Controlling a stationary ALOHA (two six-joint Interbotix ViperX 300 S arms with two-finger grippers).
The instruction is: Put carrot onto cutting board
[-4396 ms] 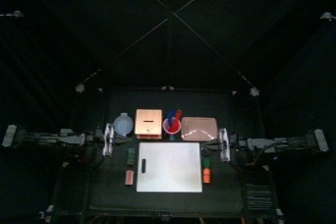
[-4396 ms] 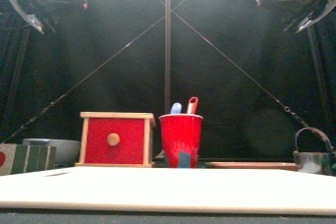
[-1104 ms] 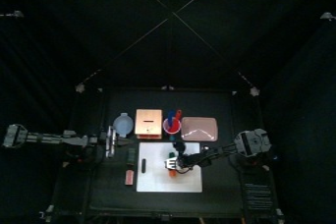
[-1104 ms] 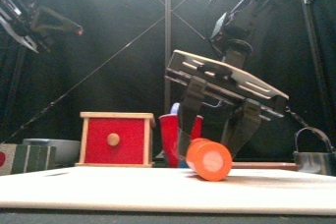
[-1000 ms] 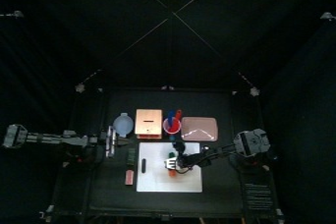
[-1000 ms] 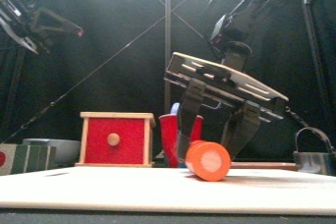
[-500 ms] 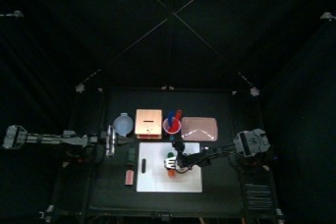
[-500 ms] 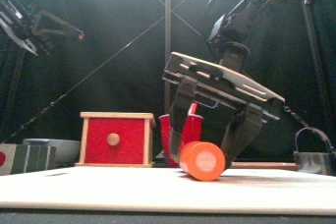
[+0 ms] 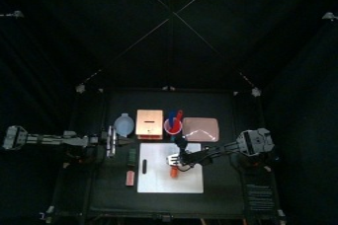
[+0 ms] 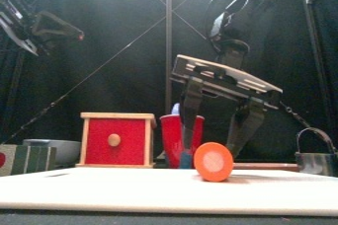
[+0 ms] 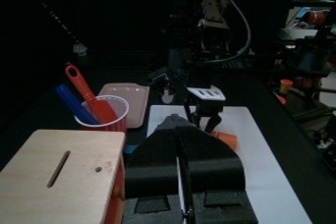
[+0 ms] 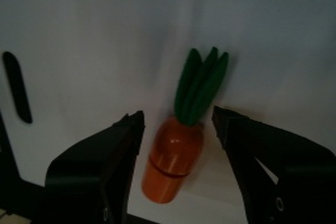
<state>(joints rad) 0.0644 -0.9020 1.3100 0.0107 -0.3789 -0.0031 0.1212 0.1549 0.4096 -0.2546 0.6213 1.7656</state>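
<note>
Carrot position: The slim bright orange carrot with green leafy top (image 12: 184, 135) lies on the large flat white cutting board (image 12: 92, 22), between the jaws of your right tool (image 12: 179, 149) and touching neither in the right wrist view.
Right tool state: Jaws spread wide, gripping nothing. In the front view your right tool (image 10: 219, 128) hangs just above the carrot (image 10: 212, 161).
Left tool state: Your left tool (image 11: 184, 169) rests at the left side of the worktop, jaws together, empty.
Risk, rolling: The carrot is round and lies free; judge it liable to roll if a jaw brushes it on the way up.
Risk, lift path: Raise the tool straight; a sideways swing could sweep the carrot towards the board's edge.
Change from earlier frame: Earlier the front view showed the jaws higher, away from the carrot; they now stand lower.
</note>
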